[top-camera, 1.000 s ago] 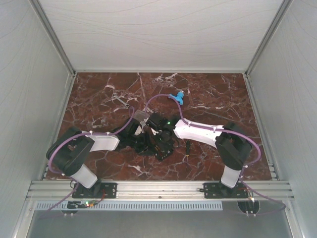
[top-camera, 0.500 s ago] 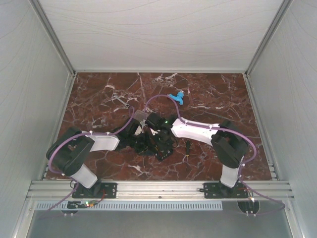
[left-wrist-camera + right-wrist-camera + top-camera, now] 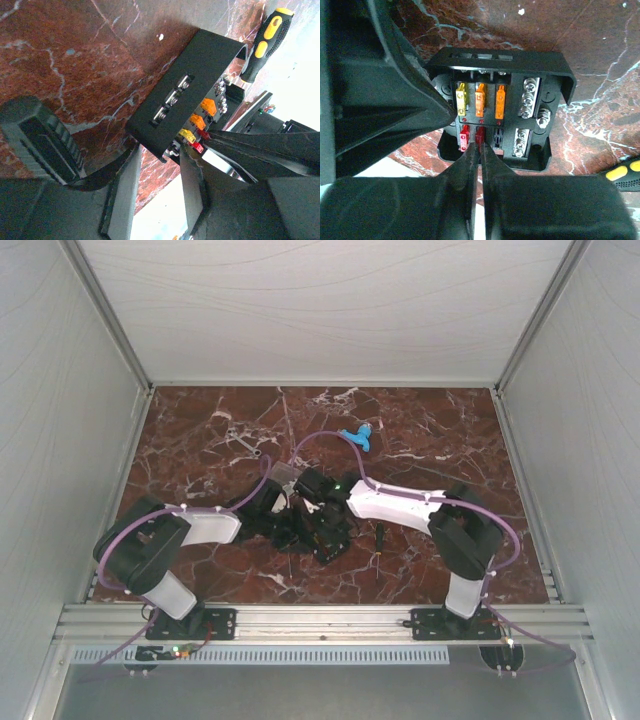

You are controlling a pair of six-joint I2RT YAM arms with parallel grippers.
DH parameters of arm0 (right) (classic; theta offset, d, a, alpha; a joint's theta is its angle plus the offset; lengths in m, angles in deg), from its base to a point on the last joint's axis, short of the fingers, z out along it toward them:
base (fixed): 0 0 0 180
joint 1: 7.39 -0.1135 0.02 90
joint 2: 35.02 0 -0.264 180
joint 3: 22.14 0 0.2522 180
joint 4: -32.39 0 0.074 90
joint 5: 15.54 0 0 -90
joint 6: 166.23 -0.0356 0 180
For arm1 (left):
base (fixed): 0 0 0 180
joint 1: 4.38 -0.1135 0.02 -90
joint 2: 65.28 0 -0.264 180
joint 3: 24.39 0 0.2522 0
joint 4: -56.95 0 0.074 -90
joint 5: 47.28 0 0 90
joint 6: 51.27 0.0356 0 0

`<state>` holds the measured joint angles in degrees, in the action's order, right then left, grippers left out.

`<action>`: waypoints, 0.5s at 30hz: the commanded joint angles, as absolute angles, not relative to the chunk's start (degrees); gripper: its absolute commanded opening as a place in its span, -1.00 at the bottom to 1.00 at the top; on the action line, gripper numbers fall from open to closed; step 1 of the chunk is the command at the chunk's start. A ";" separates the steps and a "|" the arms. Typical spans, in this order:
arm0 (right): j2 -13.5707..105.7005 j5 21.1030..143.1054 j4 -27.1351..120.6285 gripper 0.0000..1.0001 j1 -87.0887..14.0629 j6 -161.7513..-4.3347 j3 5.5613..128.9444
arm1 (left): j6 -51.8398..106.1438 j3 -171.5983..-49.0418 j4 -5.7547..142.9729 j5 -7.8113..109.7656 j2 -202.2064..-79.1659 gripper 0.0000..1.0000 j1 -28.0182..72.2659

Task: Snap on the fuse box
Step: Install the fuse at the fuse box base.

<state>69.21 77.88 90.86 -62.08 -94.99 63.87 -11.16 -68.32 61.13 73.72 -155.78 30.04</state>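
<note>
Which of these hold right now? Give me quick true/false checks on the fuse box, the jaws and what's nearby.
1. The right jaws are shut, tips at the red fuses. True.
2. A lid covers the fuse box. False: its fuses lie uncovered.
3. The upper row is all blue. False: one yellow fuse, two orange fuses.
4. A yellow-and-black screwdriver handle lies near the box. True.
5. The left jaws hang clear of the box. False: they grip its side.
</note>
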 commanded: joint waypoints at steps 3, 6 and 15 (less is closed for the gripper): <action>61.69 78.32 87.58 -0.73 -61.82 -93.00 62.91 | -10.44 -69.01 62.46 70.53 -155.98 -0.25 29.54; 57.32 78.06 86.20 -0.61 -60.05 -92.63 62.76 | -10.21 -68.91 62.61 70.03 -155.68 -0.25 28.93; 56.96 74.82 81.49 -0.21 -52.75 -90.43 62.45 | -9.19 -68.83 64.06 68.76 -153.47 -0.24 26.52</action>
<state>55.22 77.36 85.18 -54.80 -92.30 62.62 -10.83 -68.32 61.89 72.45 -155.19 27.77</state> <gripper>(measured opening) 0.363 0.378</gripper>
